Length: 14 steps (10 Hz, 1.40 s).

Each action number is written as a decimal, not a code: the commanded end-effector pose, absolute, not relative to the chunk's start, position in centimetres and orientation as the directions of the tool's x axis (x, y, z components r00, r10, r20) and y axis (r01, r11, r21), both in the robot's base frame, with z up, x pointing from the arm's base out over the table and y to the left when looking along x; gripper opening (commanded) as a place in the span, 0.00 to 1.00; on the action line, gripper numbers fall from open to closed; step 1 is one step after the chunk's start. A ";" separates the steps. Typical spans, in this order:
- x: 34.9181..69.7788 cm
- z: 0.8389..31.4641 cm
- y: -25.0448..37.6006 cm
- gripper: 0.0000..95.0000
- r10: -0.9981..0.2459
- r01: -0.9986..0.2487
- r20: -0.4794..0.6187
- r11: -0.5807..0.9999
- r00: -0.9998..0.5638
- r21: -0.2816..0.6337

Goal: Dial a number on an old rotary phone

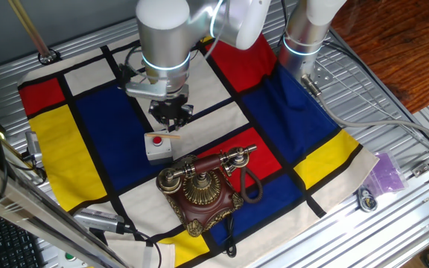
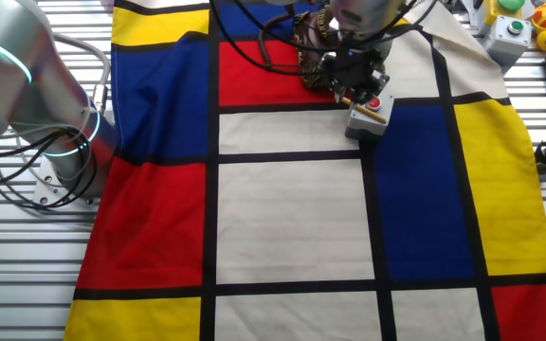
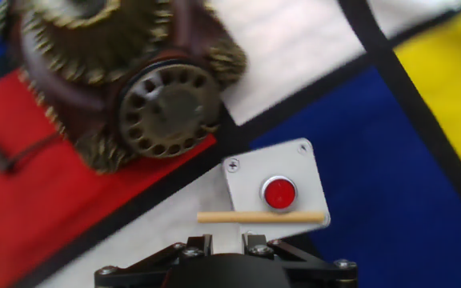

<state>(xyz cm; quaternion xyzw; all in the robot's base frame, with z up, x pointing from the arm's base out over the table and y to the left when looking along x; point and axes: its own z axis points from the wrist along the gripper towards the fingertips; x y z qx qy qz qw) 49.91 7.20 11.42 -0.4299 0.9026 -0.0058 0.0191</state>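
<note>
Jaws of the gripper (image 1: 171, 126) are holding nothing, a thin wooden stick (image 3: 261, 217) lying on top of the grey box below the fingertips. The gripper is hovering over the small grey box (image 1: 158, 147) with its red button (image 3: 279, 193), which is sitting just beside the old rotary phone (image 1: 203, 190). That phone is resting on the red and white squares of the colour-block cloth (image 2: 292, 208), its handset lying in the cradle with the long axis running diagonally across the base, and the dial (image 3: 166, 112) is facing up toward the hand camera. A black cord is looping off the phone's side. No lettering is readable anywhere
</note>
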 end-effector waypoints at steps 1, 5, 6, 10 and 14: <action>49.8 11.3 7.1 0.20 -0.564 -0.564 -0.002 0.825 -0.826 0.042; 49.7 11.3 7.2 0.20 -0.475 -0.472 0.019 0.877 -0.880 0.088; 49.7 11.2 7.2 0.20 -0.466 -0.462 0.022 0.882 -0.885 0.093; 49.5 11.1 7.3 0.20 -0.421 -0.415 0.026 0.902 -0.907 0.116; 49.5 11.1 7.3 0.20 -0.359 -0.353 0.036 0.928 -0.932 0.122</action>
